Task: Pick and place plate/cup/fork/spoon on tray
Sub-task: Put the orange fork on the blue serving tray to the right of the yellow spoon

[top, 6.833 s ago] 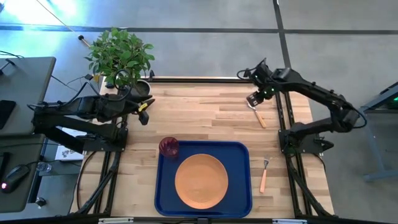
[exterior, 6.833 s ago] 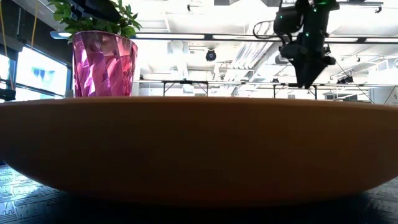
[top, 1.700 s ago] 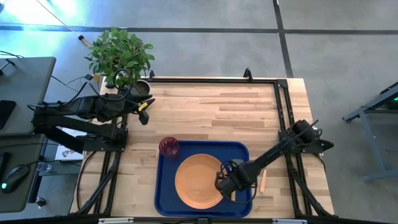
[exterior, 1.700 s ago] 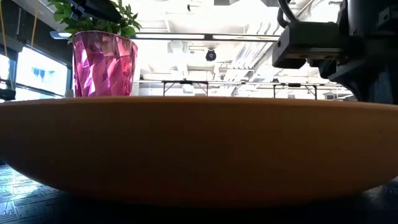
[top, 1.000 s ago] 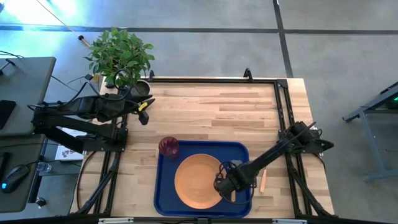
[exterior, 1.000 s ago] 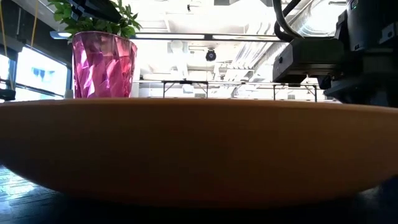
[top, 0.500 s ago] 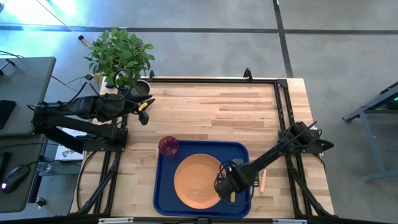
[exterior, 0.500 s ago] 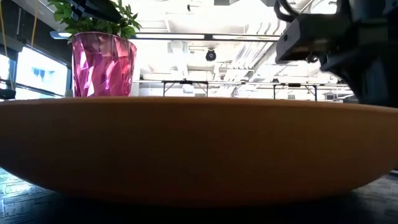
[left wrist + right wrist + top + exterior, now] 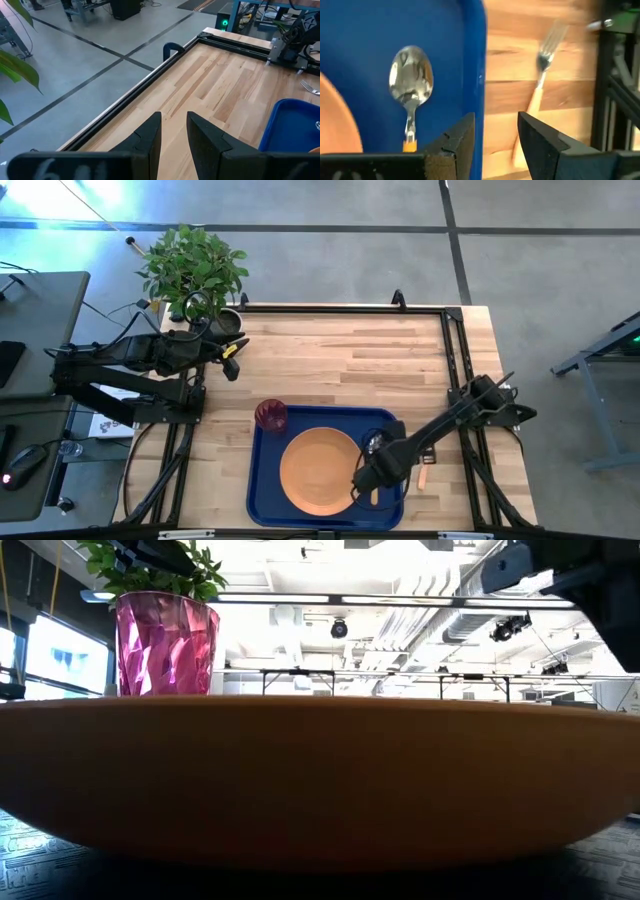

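The blue tray (image 9: 268, 480) lies at the table's near middle. On it rest the orange plate (image 9: 318, 470), the dark-red cup (image 9: 271, 416) upright at its far left corner, and the spoon (image 9: 411, 82), flat along the tray's right side with its bowl pointing far. The fork (image 9: 542, 70) lies on the wood just right of the tray, and it also shows in the high view (image 9: 422, 475). My right gripper (image 9: 495, 142) is open and empty above the tray's right rim, near the spoon's handle. My left gripper (image 9: 173, 132) is open and empty at the table's far left.
A potted plant (image 9: 195, 265) stands at the far left corner, beside my left arm. Black frame rails (image 9: 455, 360) run along the table's edges. Bare wood (image 9: 340, 360) lies between the tray and the far edge. In the low view the plate (image 9: 320, 780) fills the foreground.
My right gripper has come down a little and moved from the table's far right over to the tray's right side. The spoon now shows lying flat on the tray beside the plate.
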{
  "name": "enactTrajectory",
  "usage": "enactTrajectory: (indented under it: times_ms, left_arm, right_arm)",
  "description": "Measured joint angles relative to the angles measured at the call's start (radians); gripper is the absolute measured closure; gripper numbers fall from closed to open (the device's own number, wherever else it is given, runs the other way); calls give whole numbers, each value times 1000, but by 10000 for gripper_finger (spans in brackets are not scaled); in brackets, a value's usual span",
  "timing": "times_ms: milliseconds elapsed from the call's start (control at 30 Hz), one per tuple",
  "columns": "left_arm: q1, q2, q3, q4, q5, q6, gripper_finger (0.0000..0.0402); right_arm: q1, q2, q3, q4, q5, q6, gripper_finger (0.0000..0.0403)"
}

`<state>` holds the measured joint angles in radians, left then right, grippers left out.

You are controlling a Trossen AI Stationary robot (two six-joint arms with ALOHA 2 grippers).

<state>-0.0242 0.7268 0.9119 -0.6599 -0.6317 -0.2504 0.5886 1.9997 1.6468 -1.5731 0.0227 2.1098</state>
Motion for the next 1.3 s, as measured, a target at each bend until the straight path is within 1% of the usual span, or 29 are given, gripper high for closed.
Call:
enactTrajectory:
  times_ms: [167,267,400,567,700,933,1033,1167,1300]
  left_arm:
    - [0,0,0,2,0,0,321]
    - [0,0,0,11,0,0,321]
    - [0,1,0,16,-7,0,321]
    - [0,12,0,16,-9,0,321]
    - [0,24,0,16,-9,0,321]
    - [0,44,0,14,-10,0,321]
    - [0,49,0,15,-12,0,321]
    - [0,49,0,16,-14,0,321]
    - [0,49,0,17,-40,1,321]
  right_arm:
    - [17,-62,-96,5,-2,11,263]
    - [39,-124,-182,30,-4,64,263]
    - [60,-214,-304,141,-37,90,263]
    - [67,-306,-492,352,-35,98,263]
    - [67,-353,-601,462,-40,108,263]
    - [86,-417,-667,468,-70,117,263]
    - [101,-419,-686,482,-93,120,263]
    - [115,-418,-730,551,-110,126,263]
    - [115,-418,-789,632,-116,127,263]
